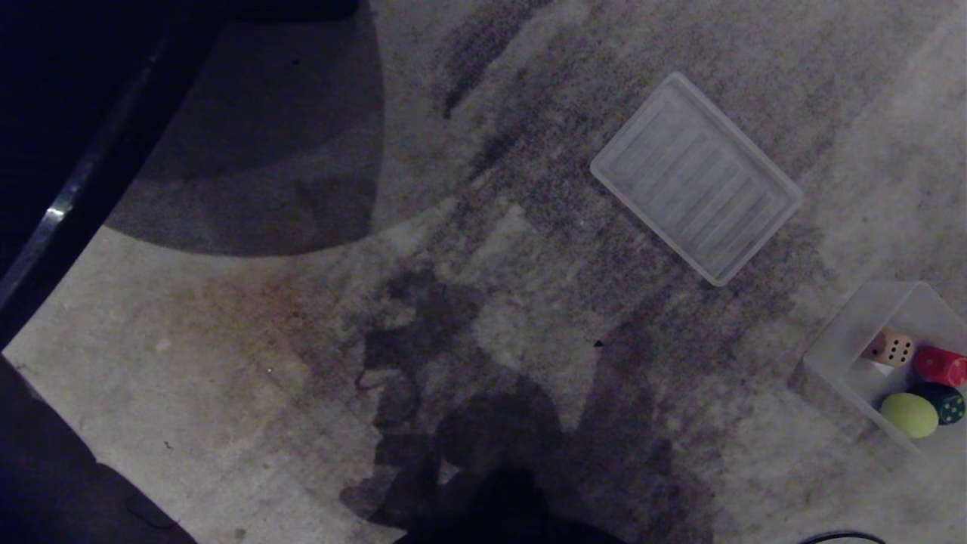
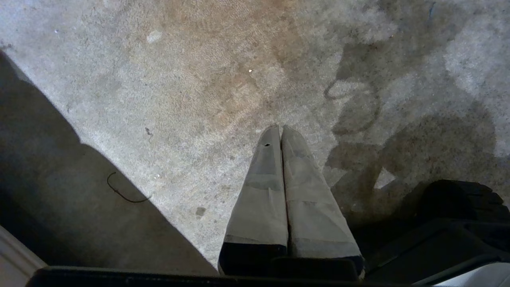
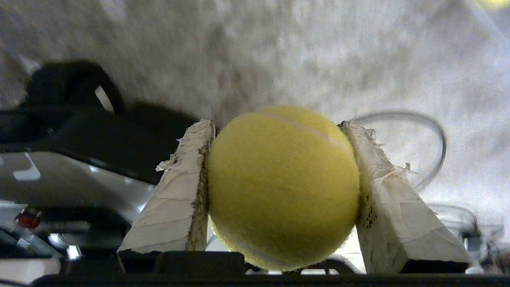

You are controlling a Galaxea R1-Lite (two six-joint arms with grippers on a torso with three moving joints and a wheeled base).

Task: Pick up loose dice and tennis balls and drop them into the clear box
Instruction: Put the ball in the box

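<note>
The right gripper (image 3: 281,187) clamps a fuzzy round tennis ball (image 3: 283,187) between taped pads; the left gripper (image 2: 280,131) hangs closed and empty over stained concrete (image 2: 179,99). The clear box (image 1: 846,340) holds another tennis ball (image 1: 909,415), a cream die (image 1: 895,349), red die (image 1: 940,366) and dark green die (image 1: 944,400), near a ribbed lid (image 1: 695,177).

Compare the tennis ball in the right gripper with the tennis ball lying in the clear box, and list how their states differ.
The held tennis ball is clamped between the right gripper's two taped fingers; the boxed tennis ball touches no gripper.
The held ball is outside the clear box; the boxed one lies inside, beside the dark green die, with the red die and the cream die nearby.
Both are fuzzy yellow-green.
</note>
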